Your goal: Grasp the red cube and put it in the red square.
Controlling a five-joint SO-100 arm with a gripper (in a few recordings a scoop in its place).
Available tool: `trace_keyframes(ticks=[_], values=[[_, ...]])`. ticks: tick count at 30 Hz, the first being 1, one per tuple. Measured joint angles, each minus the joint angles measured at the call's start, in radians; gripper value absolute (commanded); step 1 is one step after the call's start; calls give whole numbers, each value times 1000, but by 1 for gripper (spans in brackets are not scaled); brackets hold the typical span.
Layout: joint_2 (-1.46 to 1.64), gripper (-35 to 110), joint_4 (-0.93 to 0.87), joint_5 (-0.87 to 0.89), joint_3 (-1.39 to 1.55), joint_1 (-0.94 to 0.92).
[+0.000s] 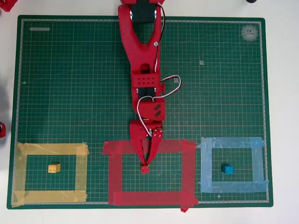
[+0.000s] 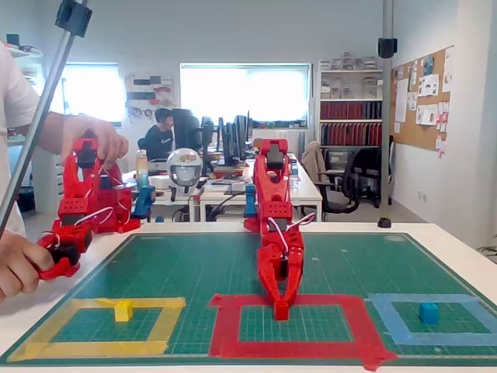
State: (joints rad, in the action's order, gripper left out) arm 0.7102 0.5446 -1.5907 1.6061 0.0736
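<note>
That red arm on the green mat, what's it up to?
The red arm is reaching down into the red square, a taped outline on the green mat. Its gripper sits right at the red cube, which lies inside that outline near its top edge; whether the fingers are clamped on it is hard to tell. A yellow cube sits in the yellow tape outline, and a blue cube in the light blue one.

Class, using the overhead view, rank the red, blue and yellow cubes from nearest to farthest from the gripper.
1. Red cube: at the gripper tips, inside the red square.
2. Blue cube: to the right.
3. Yellow cube: to the left, slightly farther.
</note>
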Motion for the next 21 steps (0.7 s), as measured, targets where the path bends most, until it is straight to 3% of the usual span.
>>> trace_keyframes(ticks=[21], values=[[-54, -1, 51, 0, -40, 21]])
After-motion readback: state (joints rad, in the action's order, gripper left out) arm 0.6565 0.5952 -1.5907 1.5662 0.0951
